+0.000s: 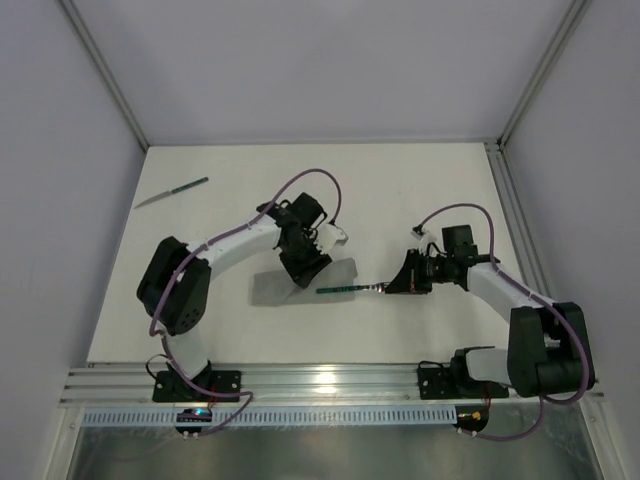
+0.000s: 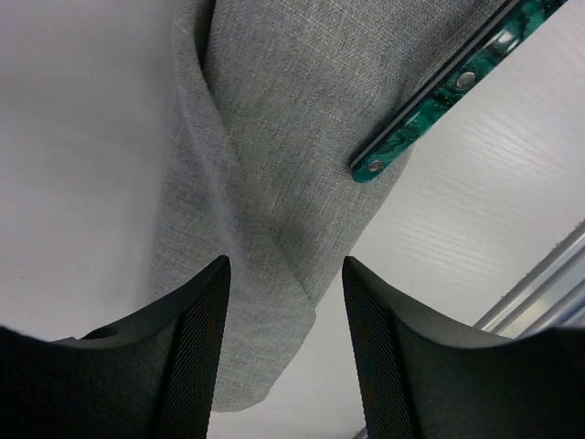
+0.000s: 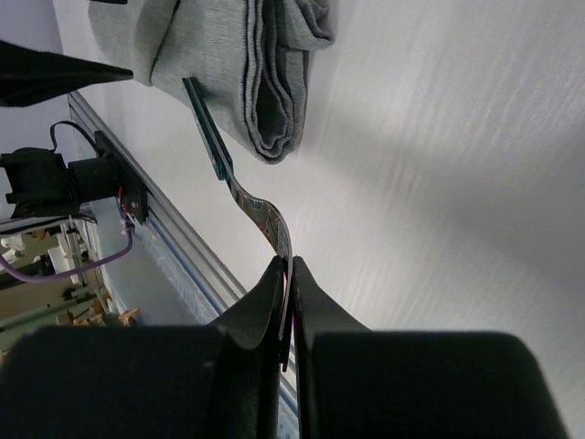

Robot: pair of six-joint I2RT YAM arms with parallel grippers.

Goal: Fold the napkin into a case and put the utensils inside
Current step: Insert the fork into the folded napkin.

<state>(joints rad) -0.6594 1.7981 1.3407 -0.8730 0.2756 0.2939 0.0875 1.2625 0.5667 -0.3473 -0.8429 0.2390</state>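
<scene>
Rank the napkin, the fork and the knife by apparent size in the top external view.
1. Napkin: largest, though partly covered.
2 and 3. Knife and fork look about alike. The fork's metal end is hidden, so I won't rank them.

fork point(image 2: 448, 96): held in right claw | napkin point(image 1: 265, 288): partly under left arm point(image 1: 235, 243)

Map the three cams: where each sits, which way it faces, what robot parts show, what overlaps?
Top external: above and behind the bases, facing down on the table; left arm and right arm show whole, knife far left.
Left wrist: on the left arm, facing down past the open left claw at the folded napkin and the fork's teal handle.
Right wrist: on the right arm, facing along the right claw, shut on the fork's metal end, toward the napkin.
Shared: napkin and fork show in all three.
</scene>
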